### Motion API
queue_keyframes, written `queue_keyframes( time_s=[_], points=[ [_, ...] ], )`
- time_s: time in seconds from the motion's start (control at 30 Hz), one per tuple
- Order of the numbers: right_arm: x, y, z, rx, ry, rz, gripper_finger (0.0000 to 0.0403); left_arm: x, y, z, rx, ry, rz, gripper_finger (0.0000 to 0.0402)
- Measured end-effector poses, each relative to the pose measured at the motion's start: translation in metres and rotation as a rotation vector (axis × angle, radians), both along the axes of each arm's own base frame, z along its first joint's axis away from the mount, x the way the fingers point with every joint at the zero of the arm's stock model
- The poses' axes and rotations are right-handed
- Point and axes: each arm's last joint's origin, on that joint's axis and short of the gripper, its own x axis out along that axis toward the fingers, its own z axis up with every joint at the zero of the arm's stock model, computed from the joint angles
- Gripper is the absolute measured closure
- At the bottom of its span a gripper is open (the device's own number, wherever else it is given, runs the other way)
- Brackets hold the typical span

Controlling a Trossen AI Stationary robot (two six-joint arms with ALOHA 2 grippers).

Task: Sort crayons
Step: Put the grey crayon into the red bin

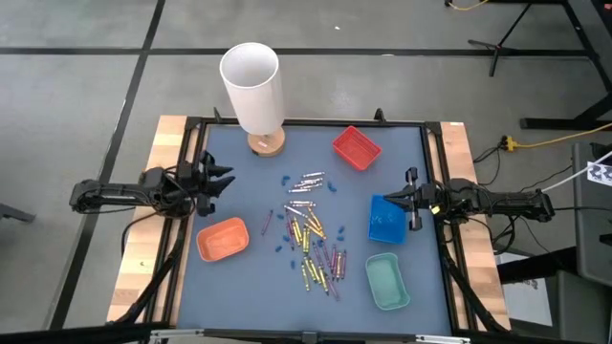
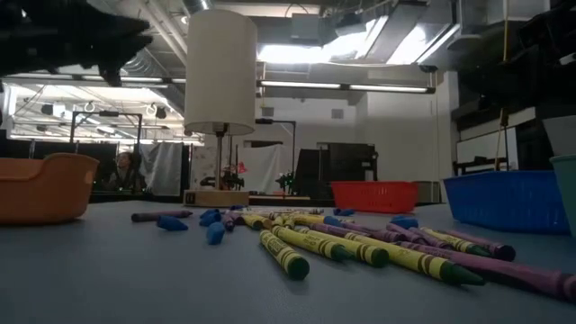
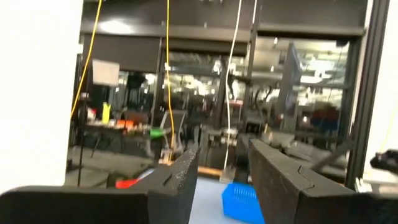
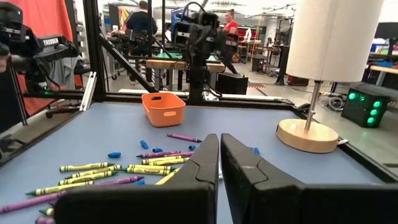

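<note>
My right claw is pressed together, with nothing between its fingers, and it hangs over the right edge of the bench, just beside the blue tray. My left claw is spread, its two fingers stand apart with only air between them, and it waits over the left edge of the bench, farther back than the orange tray.

Nearest to the front of the bench, between the orange tray and the green tray, lie the crayons. They are short thin sticks with paper wrappers and pointed tips. From the low camera I see that the near ones are yellow with dark bands near the ends, and beside them are purple ones. They lie flat in a loose heap in the middle of the bench, some across each other, and they point in many directions. A few grey ones lie a little apart, farther back, toward the lamp. One purple crayon lies alone on the side of the orange tray.

Small blue bits are scattered around the heap.

Farther back stands the red tray, toward the right. In the far left part of the bench stands the lamp with a white shade and a round wooden base.

Beyond the bench, in the right wrist view, people stand in the room.
</note>
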Motion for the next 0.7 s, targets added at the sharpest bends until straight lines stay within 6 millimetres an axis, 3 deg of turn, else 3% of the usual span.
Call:
queue_keyframes(
  time_s=[0.2, 0.7],
  points=[
    [0.0, 0.0, 0.0, 0.007, -0.001, 0.001, 0.0384, 0.02, 0.001, 0.014, 0.003, 0.077, 0.033, 0.0274],
    [0.0, 0.0, -0.001, 0.007, 0.01, 0.001, 0.0384, 0.105, 0.004, 0.059, 0.06, 0.341, 0.055, 0.0274]
  ],
)
